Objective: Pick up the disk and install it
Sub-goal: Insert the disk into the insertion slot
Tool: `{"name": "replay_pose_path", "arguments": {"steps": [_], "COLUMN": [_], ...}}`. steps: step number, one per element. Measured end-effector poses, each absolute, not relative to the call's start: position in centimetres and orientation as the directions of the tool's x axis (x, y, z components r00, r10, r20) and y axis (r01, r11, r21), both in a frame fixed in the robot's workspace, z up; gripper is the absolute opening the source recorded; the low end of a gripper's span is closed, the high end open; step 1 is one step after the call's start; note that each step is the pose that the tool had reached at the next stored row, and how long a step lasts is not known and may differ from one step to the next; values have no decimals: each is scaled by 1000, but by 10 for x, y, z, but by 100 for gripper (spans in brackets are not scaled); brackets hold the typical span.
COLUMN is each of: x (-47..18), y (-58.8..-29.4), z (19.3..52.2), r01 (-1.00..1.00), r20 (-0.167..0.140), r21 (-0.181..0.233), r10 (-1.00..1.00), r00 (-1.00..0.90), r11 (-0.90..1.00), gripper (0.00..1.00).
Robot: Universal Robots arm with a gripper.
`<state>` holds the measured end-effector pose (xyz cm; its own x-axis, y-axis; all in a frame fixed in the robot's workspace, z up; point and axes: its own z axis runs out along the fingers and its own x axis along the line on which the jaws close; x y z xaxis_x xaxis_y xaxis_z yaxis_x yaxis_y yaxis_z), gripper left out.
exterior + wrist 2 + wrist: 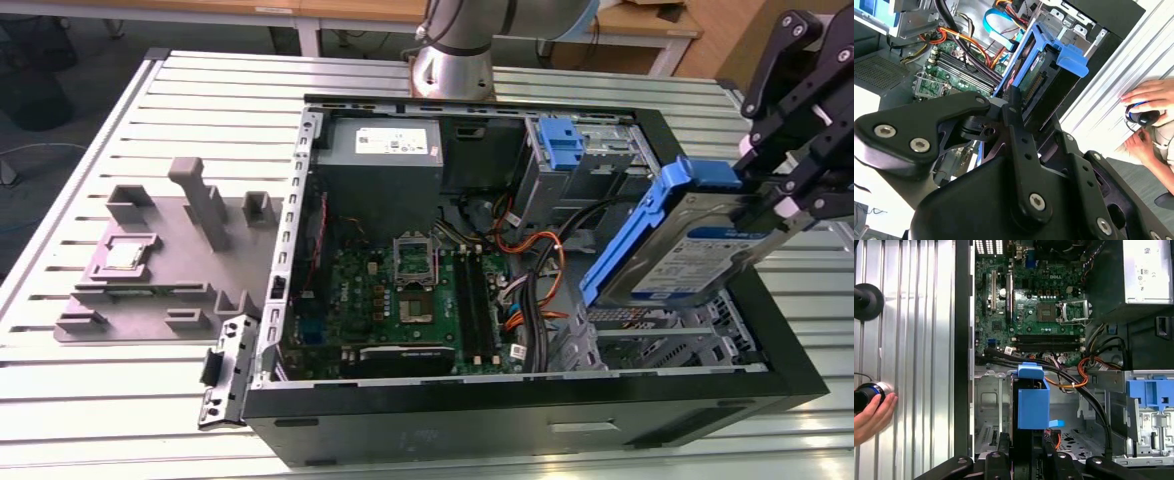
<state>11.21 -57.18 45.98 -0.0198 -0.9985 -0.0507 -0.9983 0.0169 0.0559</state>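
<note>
With the claw (778, 197) clamped on the tilted disk (687, 255) above the metal bay (667, 335), I'd level it and keep it clear of the orange cables (530, 247).

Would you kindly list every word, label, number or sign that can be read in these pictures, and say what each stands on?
No text reads clearly enough to quote.
White label with blue band on the disk, held by the gripper: print too small.
White label on the power supply: print too small.
White lettering on the motherboard: too blurred.
</note>
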Motion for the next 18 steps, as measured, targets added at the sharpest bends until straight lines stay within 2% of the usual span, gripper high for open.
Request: {"name": "replay_pose_path", "arguments": {"steps": [18], "x": [119], "y": [-575], "z": [454], "r01": [-998], "r20": [-51], "r21": [56], "r10": [-999], "r00": [-21], "r11": [18], "gripper": [35]}}
